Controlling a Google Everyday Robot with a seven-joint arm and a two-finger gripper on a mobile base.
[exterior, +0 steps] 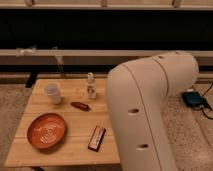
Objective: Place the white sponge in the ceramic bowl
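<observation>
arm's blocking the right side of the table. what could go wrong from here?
1. The bulky white robot arm hides the wooden table's right side; no white sponge shows and the gripper is out of view, so any grasp is unverifiable.
2. The white cup and small pale bottle might be mistaken for the sponge.
3. A small reddish-brown object and dark rectangular packet lie between the arm and the orange-brown ceramic bowl; a low sweep could knock them.

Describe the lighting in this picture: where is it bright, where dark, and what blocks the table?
In the camera view, warm even light falls on the wooden table and the ceramic bowl, without strong glare; the band behind the table is very dark; the pale robot arm hides the table's right part; the gripper is not in view, and no white sponge shows.
</observation>
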